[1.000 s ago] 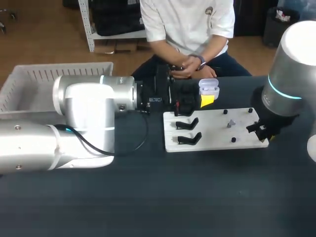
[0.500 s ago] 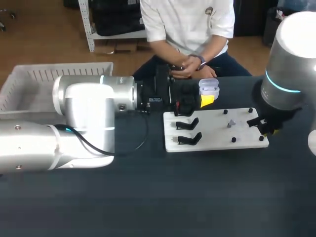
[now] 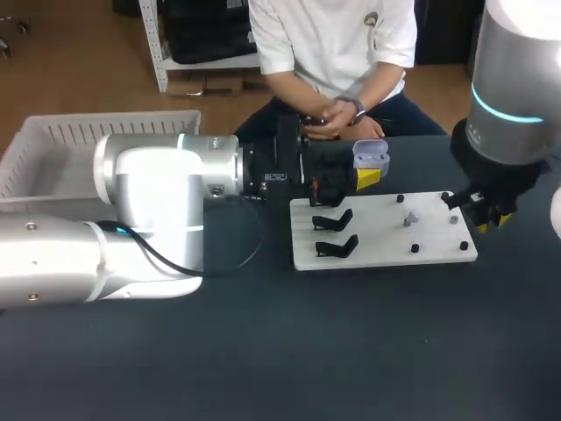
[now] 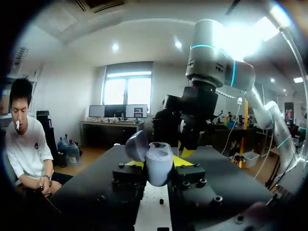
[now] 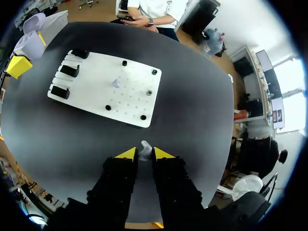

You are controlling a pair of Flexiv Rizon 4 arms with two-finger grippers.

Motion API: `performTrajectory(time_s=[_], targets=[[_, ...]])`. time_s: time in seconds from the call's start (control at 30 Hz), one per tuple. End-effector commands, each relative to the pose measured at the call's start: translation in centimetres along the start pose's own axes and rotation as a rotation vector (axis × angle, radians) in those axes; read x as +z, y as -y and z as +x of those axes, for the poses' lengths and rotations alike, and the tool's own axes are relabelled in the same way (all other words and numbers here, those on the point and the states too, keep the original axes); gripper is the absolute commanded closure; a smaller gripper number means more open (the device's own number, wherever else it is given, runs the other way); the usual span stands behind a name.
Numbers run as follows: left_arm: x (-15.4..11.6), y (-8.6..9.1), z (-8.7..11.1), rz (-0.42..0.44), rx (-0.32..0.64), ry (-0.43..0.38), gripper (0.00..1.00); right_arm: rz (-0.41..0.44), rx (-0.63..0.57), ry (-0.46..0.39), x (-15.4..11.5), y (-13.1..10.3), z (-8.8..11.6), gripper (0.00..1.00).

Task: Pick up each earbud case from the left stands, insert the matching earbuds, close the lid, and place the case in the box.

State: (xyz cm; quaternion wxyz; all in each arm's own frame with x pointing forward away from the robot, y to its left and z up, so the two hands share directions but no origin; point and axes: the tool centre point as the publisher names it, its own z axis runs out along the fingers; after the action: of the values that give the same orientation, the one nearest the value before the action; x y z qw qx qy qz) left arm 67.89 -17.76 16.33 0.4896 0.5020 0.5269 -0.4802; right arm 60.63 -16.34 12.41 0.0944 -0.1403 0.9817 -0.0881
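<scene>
A: What does the right gripper (image 5: pixel 144 155) hold?

B: A white earbud (image 5: pixel 145 148), pinched between its two yellow tips (image 5: pixel 127 154), above the table (image 5: pixel 192 120) just beside the white board (image 5: pixel 130 91).

A: And the earbud case (image 3: pixel 371 155)?

B: Clamped in the left gripper (image 3: pixel 366 177), its lid (image 4: pixel 137 147) open, well apart from the right gripper.

A: How to insert it well?

B: I think it should come from above the open case, line up with the matching socket, descend slowly, and release only when seated.
</scene>
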Motion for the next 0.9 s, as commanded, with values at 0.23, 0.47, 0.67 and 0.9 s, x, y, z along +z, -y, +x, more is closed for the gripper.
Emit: performTrajectory(time_s=[0.23,0.47,0.67,0.9], targets=[[0.0,0.1,0.1,-0.007,0.004,0.007,1.00,-0.031,-0.030,-0.007,-4.0,-1.6,-0.4,1.00],[0.0,0.1,0.1,-0.007,0.004,0.007,1.00,-0.031,-0.030,-0.007,-4.0,-1.6,-0.4,1.00],[0.0,0.1,0.1,-0.007,0.004,0.007,1.00,-0.014,0.416,-0.063,-6.0,-2.7,-1.4,1.00],[0.0,0.1,0.1,-0.007,0.004,0.007,1.00,0.057,0.686,-0.179,-9.3,-5.6,-1.9,1.00]])
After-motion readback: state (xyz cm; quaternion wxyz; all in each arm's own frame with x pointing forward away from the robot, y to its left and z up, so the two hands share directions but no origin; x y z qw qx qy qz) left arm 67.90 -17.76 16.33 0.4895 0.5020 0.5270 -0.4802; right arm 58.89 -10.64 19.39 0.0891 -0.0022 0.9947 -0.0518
